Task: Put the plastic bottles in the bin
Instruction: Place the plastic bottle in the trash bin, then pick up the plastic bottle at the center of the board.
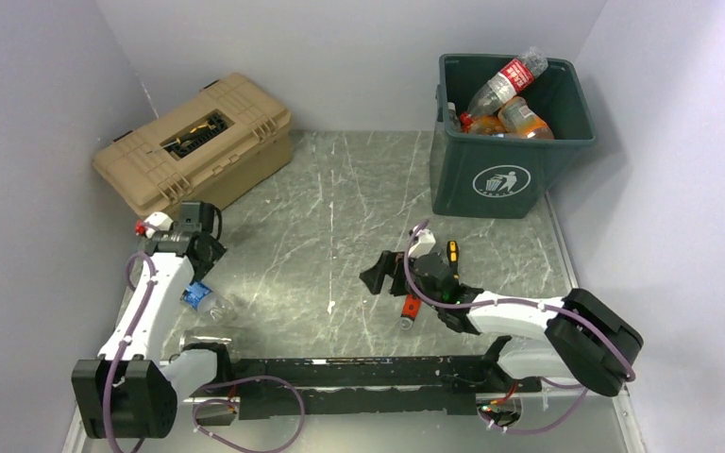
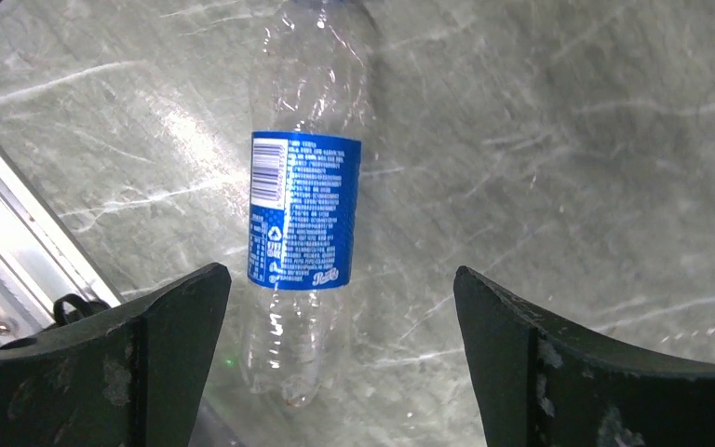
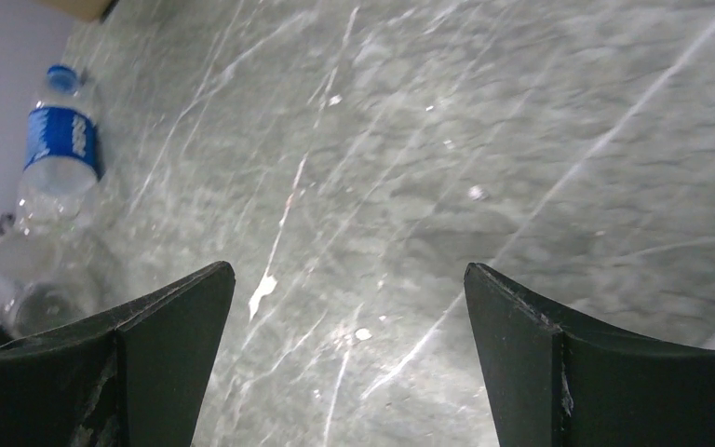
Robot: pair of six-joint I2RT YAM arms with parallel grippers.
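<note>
Over the blue-labelled bottle (image 2: pixel 303 209) the left tool (image 2: pixel 340 277) hangs spread wide, empty — right tool (image 3: pixel 349 270) likewise, but over bare table.

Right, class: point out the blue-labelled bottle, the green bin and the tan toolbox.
blue-labelled bottle (image 2: pixel 303 209), left wrist view, on its blue label.
green bin (image 1: pixel 500 179), top external view, on the litter symbol on its front wall.
tan toolbox (image 1: pixel 238 109), top external view, on its lid.

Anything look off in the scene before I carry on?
The red-label bottle lies tilted atop the full bin, one end sticking up past the back rim; it might slide out. Nothing looks spilled or broken.
</note>
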